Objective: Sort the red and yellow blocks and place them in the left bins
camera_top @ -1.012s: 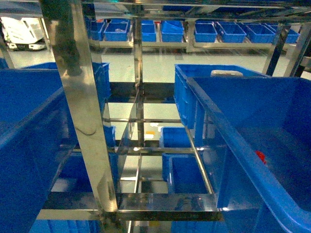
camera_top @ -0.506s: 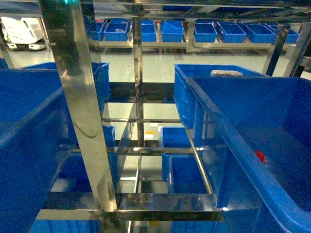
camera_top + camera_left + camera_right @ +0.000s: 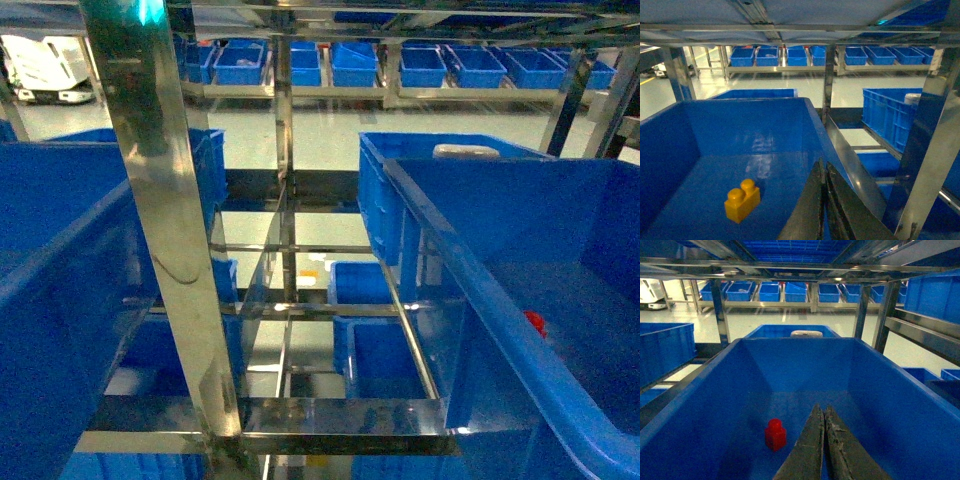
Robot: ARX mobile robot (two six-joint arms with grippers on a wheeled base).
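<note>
In the left wrist view the yellow block (image 3: 742,200) lies on the floor of a deep blue bin (image 3: 740,125). My left gripper (image 3: 823,164) hangs shut and empty to the right of it, above the bin's right side. In the right wrist view the red block (image 3: 775,434) stands on the floor of another blue bin (image 3: 800,365). Just right of it is my right gripper (image 3: 822,409), shut and holding nothing. The head view shows the red block (image 3: 536,322) in the right-hand bin (image 3: 470,290). Neither gripper shows in the head view.
A shiny steel rack post (image 3: 165,220) stands between the two bins, with crossbars (image 3: 340,415) below. More blue crates (image 3: 385,350) sit on lower shelves and along the far rack (image 3: 420,65). A steel upright (image 3: 935,150) rises close to the right of my left gripper.
</note>
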